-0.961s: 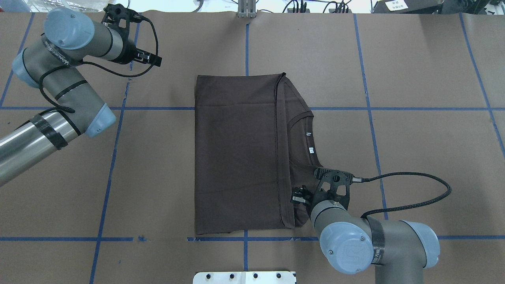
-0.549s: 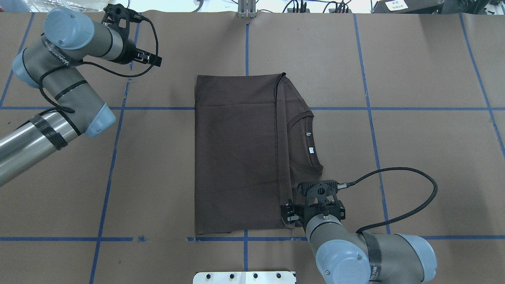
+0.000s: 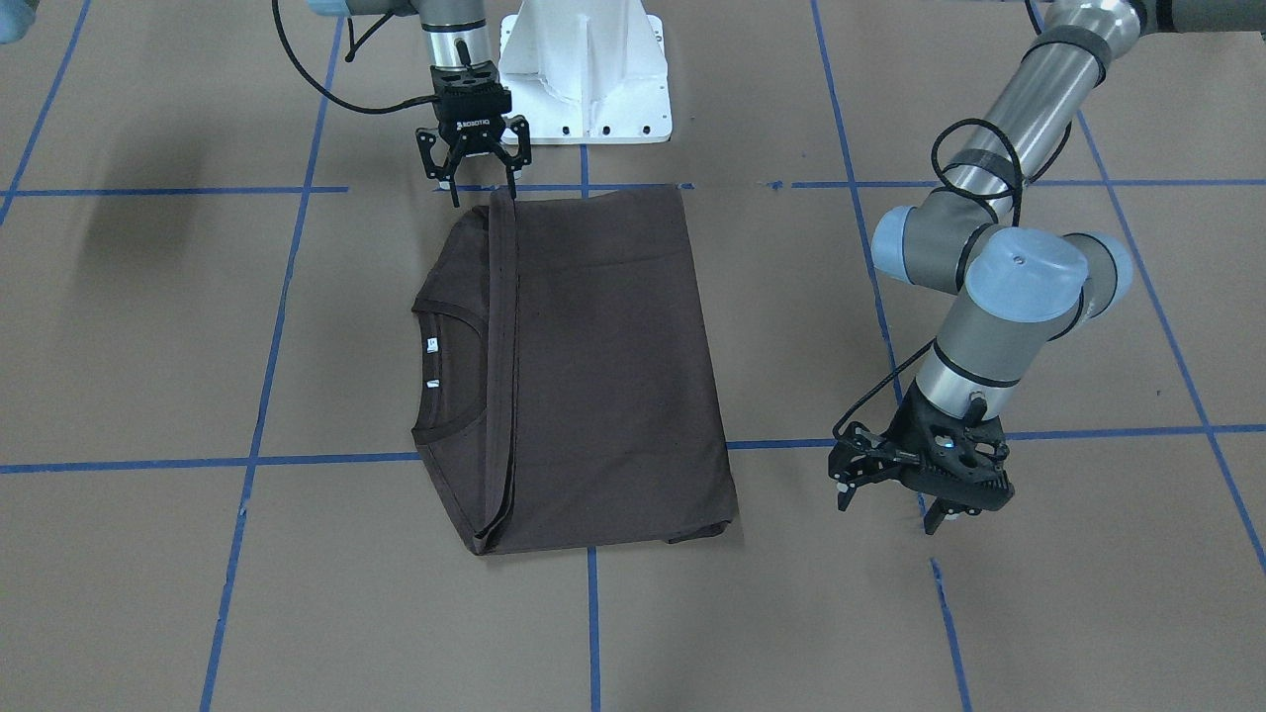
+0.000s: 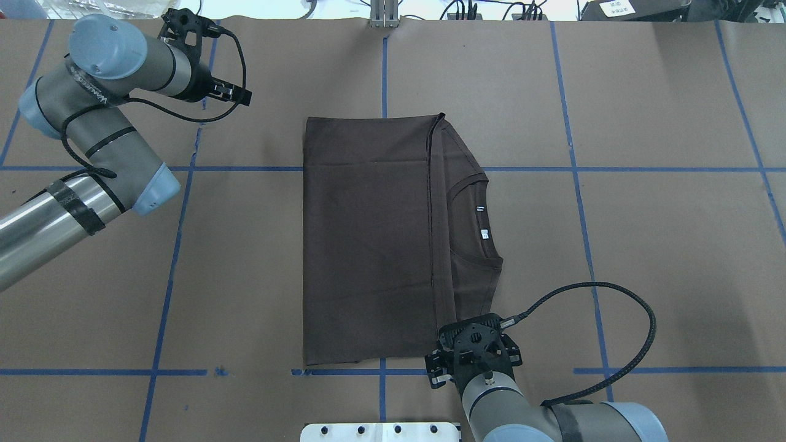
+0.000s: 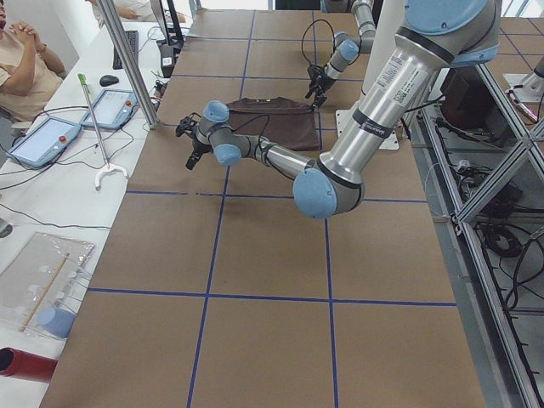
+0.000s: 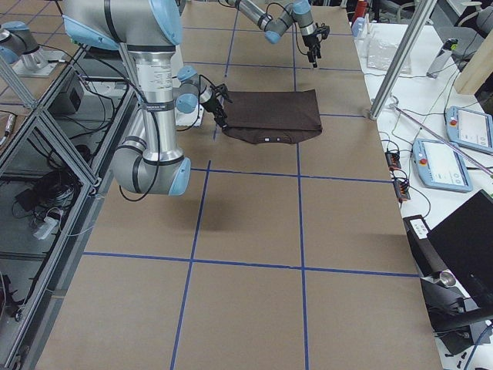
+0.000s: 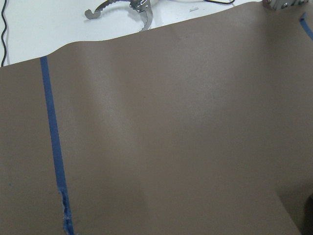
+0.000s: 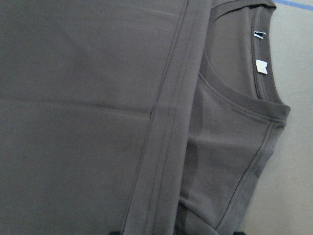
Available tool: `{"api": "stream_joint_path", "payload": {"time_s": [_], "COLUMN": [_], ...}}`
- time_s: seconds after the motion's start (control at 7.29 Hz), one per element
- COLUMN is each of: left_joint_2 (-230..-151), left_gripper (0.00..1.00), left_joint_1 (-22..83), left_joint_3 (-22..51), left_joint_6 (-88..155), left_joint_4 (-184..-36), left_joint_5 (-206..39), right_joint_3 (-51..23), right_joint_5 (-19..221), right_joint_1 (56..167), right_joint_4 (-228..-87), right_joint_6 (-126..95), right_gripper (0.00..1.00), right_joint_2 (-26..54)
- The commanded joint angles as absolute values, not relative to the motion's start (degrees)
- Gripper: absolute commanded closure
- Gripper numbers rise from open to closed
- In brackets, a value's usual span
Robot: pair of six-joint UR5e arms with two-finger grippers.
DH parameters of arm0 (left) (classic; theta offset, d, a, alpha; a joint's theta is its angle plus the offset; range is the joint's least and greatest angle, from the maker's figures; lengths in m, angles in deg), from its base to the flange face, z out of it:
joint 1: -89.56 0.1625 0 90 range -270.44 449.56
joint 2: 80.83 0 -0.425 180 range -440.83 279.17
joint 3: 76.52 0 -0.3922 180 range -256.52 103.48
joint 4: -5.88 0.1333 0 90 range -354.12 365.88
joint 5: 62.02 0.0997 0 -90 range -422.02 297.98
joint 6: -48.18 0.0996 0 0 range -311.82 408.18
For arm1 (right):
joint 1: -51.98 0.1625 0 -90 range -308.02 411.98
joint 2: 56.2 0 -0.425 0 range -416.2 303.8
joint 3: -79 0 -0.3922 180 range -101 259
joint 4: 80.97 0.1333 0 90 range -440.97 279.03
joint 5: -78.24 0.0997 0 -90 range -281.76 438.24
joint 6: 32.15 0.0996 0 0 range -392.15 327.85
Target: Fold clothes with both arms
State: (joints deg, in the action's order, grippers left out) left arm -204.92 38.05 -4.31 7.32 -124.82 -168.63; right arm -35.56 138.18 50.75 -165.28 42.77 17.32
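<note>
The dark brown T-shirt (image 4: 368,245) lies folded flat in a tall rectangle, its back hem folded over toward the collar (image 4: 476,215). Small white labels (image 8: 260,66) show inside the neck. In the front-facing view my right gripper (image 3: 485,188) hangs open over the shirt's (image 3: 603,366) corner nearest the robot base, one fingertip (image 3: 514,188) right at the hem edge and nothing held. My left gripper (image 3: 887,506) is open and empty above bare table, well away from the shirt's far side. In the overhead view the right wrist hides the right gripper's fingers.
The white bolted pedestal (image 3: 584,69) stands just behind the right gripper. Blue tape lines (image 4: 178,245) grid the brown table cover. A seated person (image 5: 21,59) and control tablets (image 5: 51,140) are beyond the far table edge.
My right arm has drawn back along the shirt's collar side, from beside the collar to the corner near the robot base. The left arm and the shirt have stayed put.
</note>
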Motion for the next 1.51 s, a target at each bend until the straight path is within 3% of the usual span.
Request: {"api": "stream_joint_path", "payload": {"time_s": [0.0,0.14,0.27,0.55,1.1,1.24,1.37], "left_joint_2": [-204.32,-204.06,-204.06,-204.06,-203.09,-202.91,-202.83], "left_gripper": [0.00,0.00,0.00,0.00,0.00,0.00,0.00], "left_joint_1": [38.06,38.06,38.14,38.23,38.32,38.32,38.32], "left_joint_3": [-4.27,-4.27,-4.19,-4.18,-3.49,-3.05,-2.95], "left_joint_6": [7.31,7.31,7.31,7.23,7.31,7.23,7.23], "left_joint_4": [-126.03,-126.31,-126.40,-126.40,-126.40,-126.40,-126.40], "left_joint_5": [-168.63,-168.63,-168.63,-168.63,-168.63,-168.63,-168.63], "right_joint_3": [-35.34,-35.25,-35.25,-35.17,-34.90,-34.99,-35.08], "right_joint_5": [137.04,136.87,136.78,135.29,134.93,134.76,133.89], "right_joint_1": [49.17,49.00,49.00,48.82,48.91,49.08,49.17], "right_joint_4": [-165.26,-165.43,-165.43,-165.43,-165.61,-165.52,-165.52], "right_joint_6": [42.38,42.38,42.29,42.20,42.20,42.20,42.20], "right_gripper": [0.26,0.27,0.36,0.70,0.74,1.00,1.00], "right_joint_2": [17.19,17.10,17.10,16.13,16.13,16.13,16.04]}}
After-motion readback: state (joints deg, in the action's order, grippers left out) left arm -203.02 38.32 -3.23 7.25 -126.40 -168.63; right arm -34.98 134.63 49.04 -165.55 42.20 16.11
